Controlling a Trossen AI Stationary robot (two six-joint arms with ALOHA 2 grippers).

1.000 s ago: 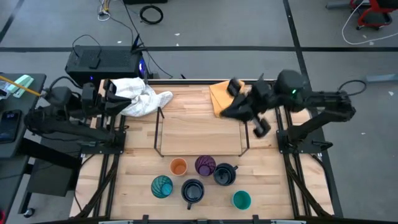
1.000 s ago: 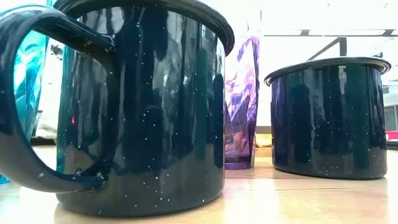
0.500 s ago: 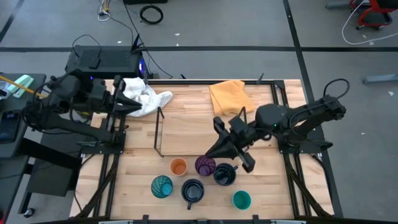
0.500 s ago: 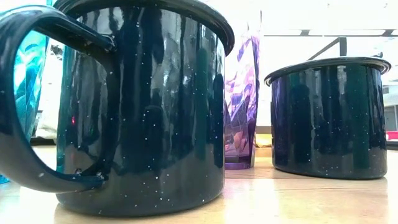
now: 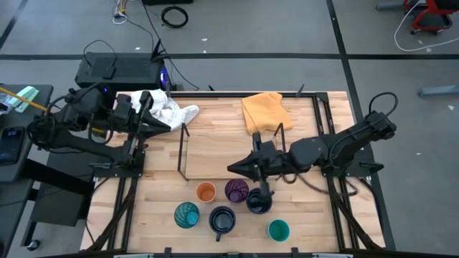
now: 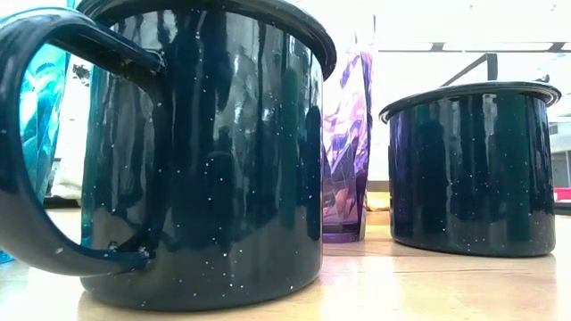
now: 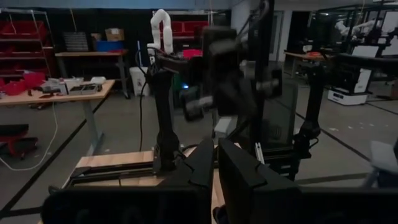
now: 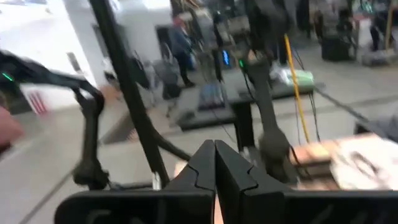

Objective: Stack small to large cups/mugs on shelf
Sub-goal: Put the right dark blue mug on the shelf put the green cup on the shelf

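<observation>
Six cups stand on the table in front of the shelf (image 5: pixel 229 154): an orange cup (image 5: pixel 206 192), a purple tumbler (image 5: pixel 237 190), two navy mugs (image 5: pixel 259 201) (image 5: pixel 222 219), a patterned teal tumbler (image 5: pixel 186 214) and a teal cup (image 5: pixel 278 230). Each rests on its base. My right gripper (image 5: pixel 231 169) is shut with nothing in it. It points level toward the table's left, above the shelf's near edge and just beyond the purple tumbler. My left gripper (image 5: pixel 166 123) is shut with nothing in it, raised at the far left beside a white cloth. The low view shows only the mugs (image 6: pixel 205 152) and tumblers.
A white cloth (image 5: pixel 168 111) lies at the table's far left and a yellow cloth (image 5: pixel 262 111) at the far middle, behind the shelf. Black wire rails (image 5: pixel 183 150) (image 5: pixel 281 147) stand at the shelf's two ends. A black box (image 5: pixel 118 72) sits beyond the table.
My right gripper has swung from the table's far right toward the near edge and the left, sinking and turning until it points left above the shelf's near edge by the purple tumbler. My left gripper has risen and moved a little toward the table's right. The cups have not moved.
</observation>
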